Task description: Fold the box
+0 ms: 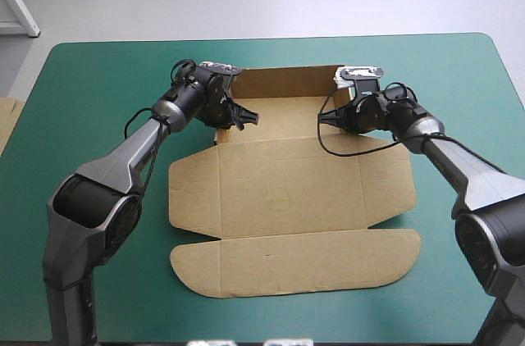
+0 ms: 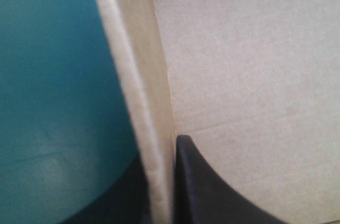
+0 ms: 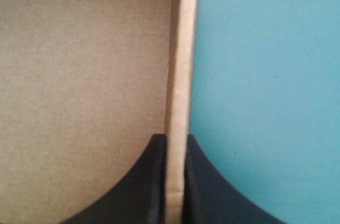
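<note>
- Box point(image 1: 287, 190): brown, mid-table point(image 1: 98, 75), partly set up. The far wall point(image 1: 287, 82) stands upright; the broad panels nearer the robot lie flat on the teal-green cover, the nearest with rounded corners.
- Left gripper point(image 1: 238, 116): at the box's far-left corner, reaching in from the left. In the left wrist view its black fingers point(image 2: 202, 192) are all but closed, pinching the upright left wall point(image 2: 143, 75). One finger lies on the inner side over brown board, the other on the outer side over the cover.
- Right gripper point(image 1: 328, 116): at the far-right corner, facing the left one across the box floor. In the right wrist view its fingers point(image 3: 143, 181) are nearly together, clamping the upright right wall point(image 3: 180, 49). The wall's thick pale edge runs straight ahead from between the tips to the far wall.
- Both walls stand on edge between the fingers, brown floor on one side, cover on the other.
- Spare board point(image 1: 6, 120): an edge shows at the table's left edge, well apart from the box.
</note>
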Tool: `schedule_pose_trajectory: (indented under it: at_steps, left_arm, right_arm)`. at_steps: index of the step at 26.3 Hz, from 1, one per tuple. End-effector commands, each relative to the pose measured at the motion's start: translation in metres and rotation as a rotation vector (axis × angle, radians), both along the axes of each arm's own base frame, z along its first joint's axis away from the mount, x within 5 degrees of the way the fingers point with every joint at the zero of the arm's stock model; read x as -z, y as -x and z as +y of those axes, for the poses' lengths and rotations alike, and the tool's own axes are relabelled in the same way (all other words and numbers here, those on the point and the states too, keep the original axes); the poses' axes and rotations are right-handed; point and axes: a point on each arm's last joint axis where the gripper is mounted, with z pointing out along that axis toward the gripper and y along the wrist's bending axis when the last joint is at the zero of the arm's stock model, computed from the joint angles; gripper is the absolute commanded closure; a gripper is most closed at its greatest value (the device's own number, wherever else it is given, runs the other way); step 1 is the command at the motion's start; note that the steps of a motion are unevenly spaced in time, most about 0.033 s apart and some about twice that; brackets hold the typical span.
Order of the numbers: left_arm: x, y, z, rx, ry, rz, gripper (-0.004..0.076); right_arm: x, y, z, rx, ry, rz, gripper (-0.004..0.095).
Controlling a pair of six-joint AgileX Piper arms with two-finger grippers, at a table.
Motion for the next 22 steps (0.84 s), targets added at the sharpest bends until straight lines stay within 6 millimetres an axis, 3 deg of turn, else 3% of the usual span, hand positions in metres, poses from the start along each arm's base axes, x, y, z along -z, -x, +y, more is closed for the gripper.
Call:
schedule_pose_trajectory:
  at_steps: [1,17,19,22]
  left_arm:
    - [-0.0225,-0.0011,-0.0143,0.077,0.067,-0.134,0.0733]
    - [-0.0215,0.0014,-0.0128,0.074,0.059,-0.094,0.0722]
    - [-0.0226,0.0016,-0.0134,0.073,0.067,-0.093,0.0664]
    - [-0.0262,0.0022,-0.0134,0.072,0.071,-0.093,0.0433]
  right_arm:
    - [-0.0318,-0.0016,0.0013,-0.024,-0.022,-0.140,0.0906]
    - [-0.0273,-0.0008,0.0014,-0.025,-0.015,-0.106,0.0884]
    - [-0.0269,-0.0004,0.0012,-0.038,-0.003,-0.103,0.0791]
    - [-0.0288,0.0009,0.0009,-0.038,-0.004,-0.102,0.0516]
